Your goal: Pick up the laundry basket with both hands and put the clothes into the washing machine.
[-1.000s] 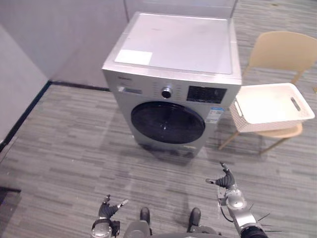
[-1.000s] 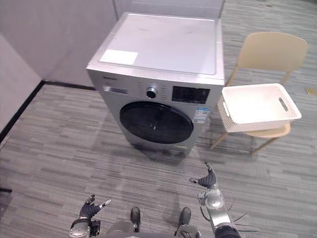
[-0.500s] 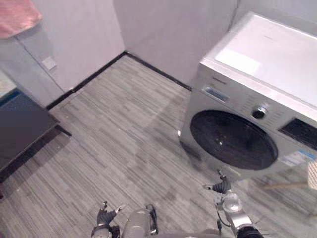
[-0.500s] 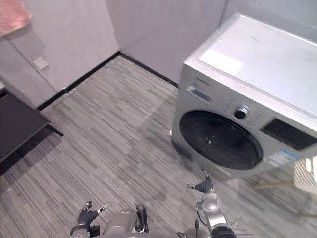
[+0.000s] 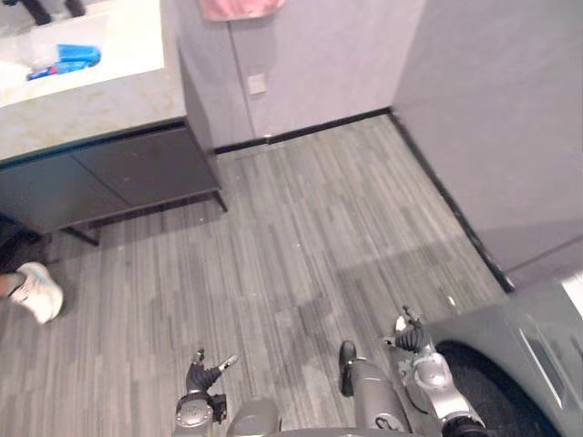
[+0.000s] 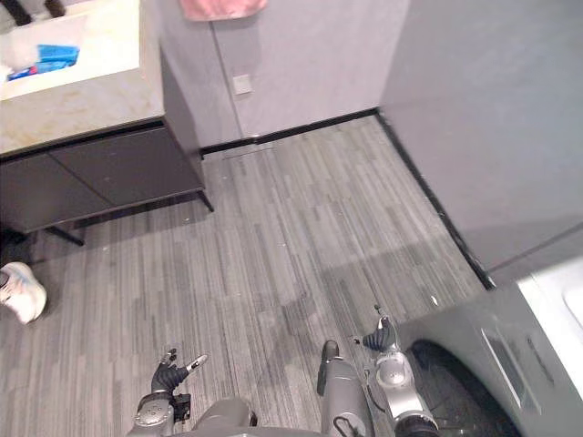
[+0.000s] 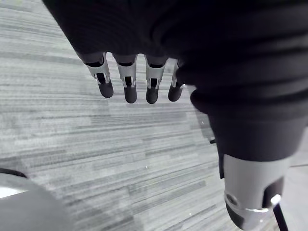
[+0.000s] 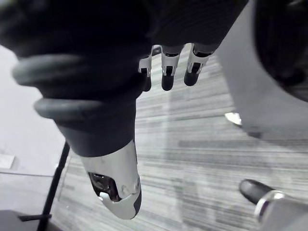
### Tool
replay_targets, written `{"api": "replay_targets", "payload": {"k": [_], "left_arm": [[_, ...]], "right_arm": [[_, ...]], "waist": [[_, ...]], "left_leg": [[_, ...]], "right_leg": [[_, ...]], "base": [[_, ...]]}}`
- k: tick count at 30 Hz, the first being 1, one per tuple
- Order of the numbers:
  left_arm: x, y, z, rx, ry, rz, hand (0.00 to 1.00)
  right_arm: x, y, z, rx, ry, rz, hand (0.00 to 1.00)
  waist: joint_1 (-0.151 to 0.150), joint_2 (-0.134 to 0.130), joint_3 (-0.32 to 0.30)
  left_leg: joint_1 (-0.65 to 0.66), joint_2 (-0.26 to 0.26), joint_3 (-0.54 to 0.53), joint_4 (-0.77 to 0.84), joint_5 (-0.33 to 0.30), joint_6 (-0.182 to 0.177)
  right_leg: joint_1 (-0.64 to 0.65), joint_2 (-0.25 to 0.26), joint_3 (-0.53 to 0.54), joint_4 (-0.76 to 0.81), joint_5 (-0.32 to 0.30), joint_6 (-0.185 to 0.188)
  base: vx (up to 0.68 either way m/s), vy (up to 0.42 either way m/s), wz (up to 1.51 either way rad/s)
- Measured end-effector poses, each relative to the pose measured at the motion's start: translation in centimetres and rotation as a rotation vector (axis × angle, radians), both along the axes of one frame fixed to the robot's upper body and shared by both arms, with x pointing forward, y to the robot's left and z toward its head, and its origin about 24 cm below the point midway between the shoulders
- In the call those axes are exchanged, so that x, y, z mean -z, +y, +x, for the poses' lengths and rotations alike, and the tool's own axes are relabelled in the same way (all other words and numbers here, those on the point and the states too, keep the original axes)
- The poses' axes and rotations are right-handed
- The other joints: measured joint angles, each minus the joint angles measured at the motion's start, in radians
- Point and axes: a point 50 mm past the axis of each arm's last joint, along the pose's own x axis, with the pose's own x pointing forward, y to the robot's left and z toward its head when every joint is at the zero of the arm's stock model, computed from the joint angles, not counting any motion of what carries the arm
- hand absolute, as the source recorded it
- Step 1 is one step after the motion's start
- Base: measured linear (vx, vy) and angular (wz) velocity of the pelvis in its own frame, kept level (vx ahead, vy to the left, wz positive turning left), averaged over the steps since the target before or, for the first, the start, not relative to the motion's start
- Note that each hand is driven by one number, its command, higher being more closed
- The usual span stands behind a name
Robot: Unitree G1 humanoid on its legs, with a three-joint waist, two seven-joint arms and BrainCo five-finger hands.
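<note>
You look down on a grey plank floor (image 5: 301, 246) running up to a dark cabinet (image 5: 109, 177) with a pale stone top (image 5: 82, 100). Just beside the cabinet, a grey wall (image 5: 319, 55) carries a white switch plate (image 5: 258, 84) above black skirting (image 5: 310, 132), with a pink cloth (image 5: 239, 7) hanging higher up. Across the floor from the cabinet stands a second grey wall (image 5: 496, 109).

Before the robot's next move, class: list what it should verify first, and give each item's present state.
1. Empty left hand, fingers relaxed: ok.
2. Empty right hand, fingers relaxed: ok.
3. Open washing machine door for loading: not ok, it looks shut.
4. Where the laundry basket stands: cannot tell.
5. Nobody close by: not ok, a person's white shoe is beside the dark cabinet.
</note>
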Motion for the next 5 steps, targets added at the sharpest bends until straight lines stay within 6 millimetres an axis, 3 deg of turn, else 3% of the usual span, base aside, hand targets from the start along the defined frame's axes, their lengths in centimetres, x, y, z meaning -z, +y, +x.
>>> {"api": "replay_targets", "payload": {"k": [2,5], "left_arm": [[-0.4,0.2,0.7,0.008,-0.025,0.009,0.00],[-0.6,-0.6,2.0,0.024,-0.054,-0.008,0.00]], "right_arm": [[0.1,0.2,0.0,0.007,0.000,0.012,0.00],[0.0,-0.4,0.1,0.043,-0.006,0.014,0.00]], "waist": [[-0.003,-0.025,0.000],[-0.004,-0.024,0.000]], "left_leg": [[-0.051,0.015,0.080,-0.008,-0.020,0.020],[-0.071,0.005,0.124,-0.317,-0.016,0.013]], "right_leg": [[0.078,-0.007,-0.026,-0.066,0.000,-0.005],[0.152,-0.010,-0.076,-0.131,0.005,-0.008]], "base": [[0.38,-0.184,0.36],[0.24,-0.051,0.29]]}}
